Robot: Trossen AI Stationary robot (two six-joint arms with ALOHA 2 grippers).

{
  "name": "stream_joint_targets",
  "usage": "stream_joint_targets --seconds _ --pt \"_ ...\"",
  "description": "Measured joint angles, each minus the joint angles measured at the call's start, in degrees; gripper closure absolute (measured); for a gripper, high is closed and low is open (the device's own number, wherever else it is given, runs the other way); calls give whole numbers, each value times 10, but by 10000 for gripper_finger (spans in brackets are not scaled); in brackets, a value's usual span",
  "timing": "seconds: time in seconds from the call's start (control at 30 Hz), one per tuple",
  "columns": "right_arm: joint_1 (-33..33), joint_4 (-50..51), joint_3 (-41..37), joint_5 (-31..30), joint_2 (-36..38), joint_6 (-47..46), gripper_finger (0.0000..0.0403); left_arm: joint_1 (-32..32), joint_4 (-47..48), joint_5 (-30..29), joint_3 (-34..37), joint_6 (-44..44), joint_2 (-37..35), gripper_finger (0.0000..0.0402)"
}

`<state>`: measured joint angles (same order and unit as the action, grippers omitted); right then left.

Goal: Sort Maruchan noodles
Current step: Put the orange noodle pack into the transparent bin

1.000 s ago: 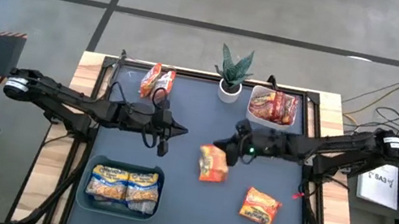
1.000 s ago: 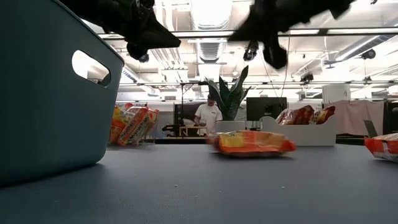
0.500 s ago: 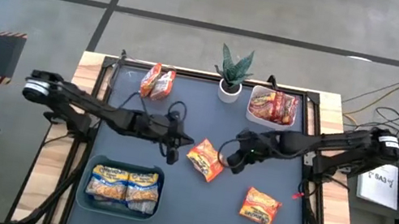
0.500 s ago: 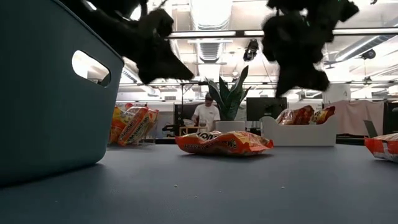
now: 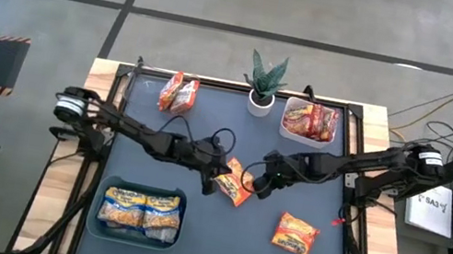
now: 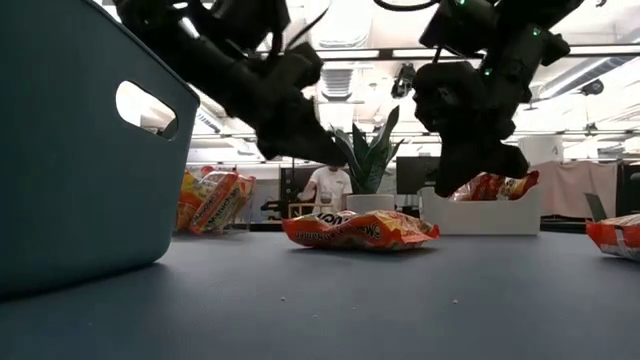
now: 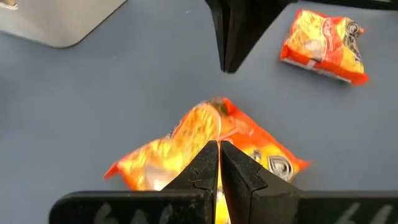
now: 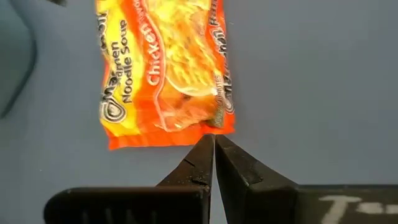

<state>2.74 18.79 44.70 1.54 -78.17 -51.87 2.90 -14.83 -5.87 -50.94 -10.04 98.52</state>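
Note:
An orange Maruchan noodle packet (image 5: pixel 234 184) lies flat on the dark mat at mid table, also seen in the low view (image 6: pixel 360 230). My left gripper (image 5: pixel 216 184) is shut and slants down at the packet's left side, its tip above the packet (image 6: pixel 335 158). My right gripper (image 5: pixel 255 186) is shut and points steeply down at the packet's right side, its tip also above the packet (image 6: pixel 448 188). In the right wrist view the shut fingertips (image 8: pixel 213 138) sit just off the packet's short edge (image 8: pixel 171 134).
A teal bin (image 5: pixel 97 216) at the near left holds yellow-and-blue packets. A white bin (image 5: pixel 285 126) at the far right holds red packets. Two orange packets (image 5: pixel 178 92) lie at the far left, another (image 5: pixel 295 234) at the near right. A potted plant (image 5: pixel 264 82) stands at the far edge.
My left gripper has come toward the table's right edge and down, toward the orange packet. My right gripper has sunk and tipped more steeply down. The packet has turned about on the mat and shifted a little to the left, then lain still.

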Motion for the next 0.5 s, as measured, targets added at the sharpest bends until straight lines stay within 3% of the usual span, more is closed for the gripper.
stream_joint_targets --seconds 0.5 --pt "0 -13 -2 -51 12 -3 390 4 -14 15 0 -10 54 402"
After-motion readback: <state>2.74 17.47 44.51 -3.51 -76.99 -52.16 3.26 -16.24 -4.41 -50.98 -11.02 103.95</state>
